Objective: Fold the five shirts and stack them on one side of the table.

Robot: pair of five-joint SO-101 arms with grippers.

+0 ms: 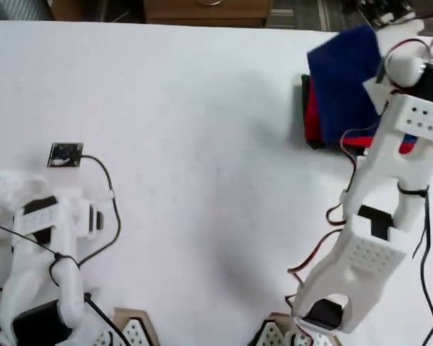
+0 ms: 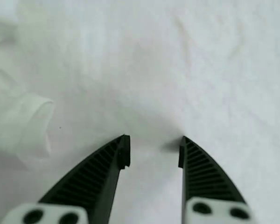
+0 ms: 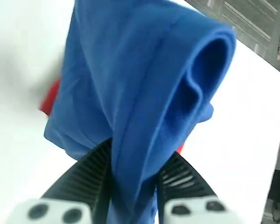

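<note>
While the left jaws hang parted over the table [image 2: 214, 70], the outstretched right jaws pinch the blue shirt [image 3: 144, 84].

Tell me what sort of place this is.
Probably a robotics lab bench: left arm and right arm with bare wiring at a white table, blue shirt above a folded stack, wooden cabinet behind.

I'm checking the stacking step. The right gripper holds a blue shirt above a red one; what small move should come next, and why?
Probably lower the right gripper a little and open it. It is shut on a fold of the blue shirt, which hangs over the red shirt, so it looks lined up for stacking.
</note>
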